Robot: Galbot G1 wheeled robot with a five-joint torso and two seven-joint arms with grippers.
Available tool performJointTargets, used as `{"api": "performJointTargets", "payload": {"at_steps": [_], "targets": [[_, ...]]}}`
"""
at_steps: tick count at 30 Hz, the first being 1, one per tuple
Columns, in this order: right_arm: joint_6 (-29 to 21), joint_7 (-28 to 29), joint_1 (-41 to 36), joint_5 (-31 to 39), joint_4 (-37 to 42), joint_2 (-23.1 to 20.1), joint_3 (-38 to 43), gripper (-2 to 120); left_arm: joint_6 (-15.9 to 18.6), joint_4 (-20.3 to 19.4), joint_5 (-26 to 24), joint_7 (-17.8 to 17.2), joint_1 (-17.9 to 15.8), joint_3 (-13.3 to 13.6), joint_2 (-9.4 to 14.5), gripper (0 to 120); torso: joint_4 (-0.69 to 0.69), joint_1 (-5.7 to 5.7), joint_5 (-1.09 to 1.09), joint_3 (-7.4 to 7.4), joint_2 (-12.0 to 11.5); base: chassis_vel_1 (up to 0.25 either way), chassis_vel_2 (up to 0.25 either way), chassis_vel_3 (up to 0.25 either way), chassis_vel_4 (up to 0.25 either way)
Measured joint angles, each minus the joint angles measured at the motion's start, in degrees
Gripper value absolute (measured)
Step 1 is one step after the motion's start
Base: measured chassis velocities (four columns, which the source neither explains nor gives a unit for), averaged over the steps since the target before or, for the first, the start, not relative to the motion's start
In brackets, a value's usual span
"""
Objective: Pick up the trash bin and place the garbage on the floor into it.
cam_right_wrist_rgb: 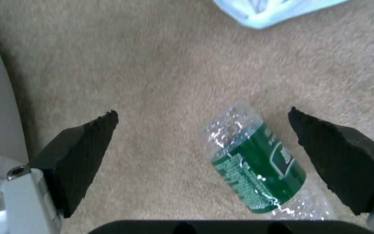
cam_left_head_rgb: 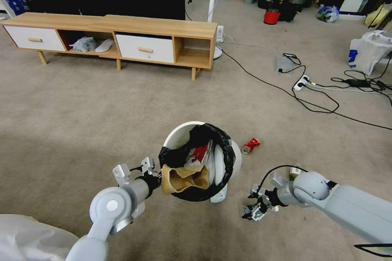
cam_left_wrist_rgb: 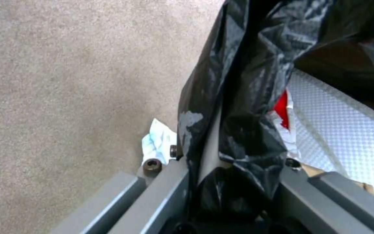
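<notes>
Holding the trash bin (cam_left_head_rgb: 183,132) by its rim, our left gripper (cam_left_wrist_rgb: 221,182) has its jaws clamped on the black bag (cam_left_head_rgb: 218,138) and the white wall beneath it, one jaw inside the bin and one outside. We carry the bin tilted, mouth toward us, above the floor (cam_left_head_rgb: 102,110). Inside the bin we see a brown paper carton (cam_left_head_rgb: 185,177), a red-and-white wrapper (cam_left_head_rgb: 199,153) and pale white pieces.

Just beside the bin, on its right, our right gripper (cam_right_wrist_rgb: 202,136) hangs low over the carpet with its jaws wide apart, touching nothing. Between its two black pads (cam_right_wrist_rgb: 83,152) lies a clear plastic bottle (cam_right_wrist_rgb: 256,165) with a green label, flat on the carpet and closer to one pad than the other. A crumpled light-blue tissue (cam_right_wrist_rgb: 273,9) lies a little beyond the bottle.

Past the bin on its right, a crushed red can (cam_left_head_rgb: 250,145) rests on the carpet. Well beyond the bin stands a low wooden cabinet (cam_left_head_rgb: 122,28) with white drawers.
</notes>
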Motion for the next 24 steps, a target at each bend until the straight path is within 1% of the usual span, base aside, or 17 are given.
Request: {"api": "performJointTargets", "payload": {"at_steps": [6, 13, 16, 24], "targets": [[0.0, -1.64, 0.06, -1.28, -0.94, -0.23, -0.94, 100, 0.0, -0.1, 0.22, 0.22, 0.16, -0.34, -0.16, 0, -0.01, 0.0, 0.0, 0.0, 0.0, 0.0, 0.0, 0.0, 0.0], [0.01, -2.1, -0.55, -1.86, -1.35, -0.82, -0.86, 100, 0.0, -0.23, 0.58, 0.47, 0.33, -0.36, -0.18, 0, -0.02, 0.0, 0.0, 0.0, 0.0, 0.0, 0.0, 0.0, 0.0], [0.1, -2.47, -1.67, -2.27, -1.3, -2.09, 0.05, 100, -0.01, -0.43, 1.1, 0.72, 0.55, -0.2, -0.32, 0, -0.01, 0.0, 0.0, 0.0, 0.0, 0.0, 0.0, 0.0, 0.0], [0.25, -2.82, -2.79, -3.6, -2.4, -2.45, 1.09, 100, -0.02, -0.7, 2.07, 1.33, 1.34, -0.12, -0.69, 0, -0.01, 0.0, 0.0, 0.0, 0.0, 0.0, 0.0, 0.0, 0.0]]}}
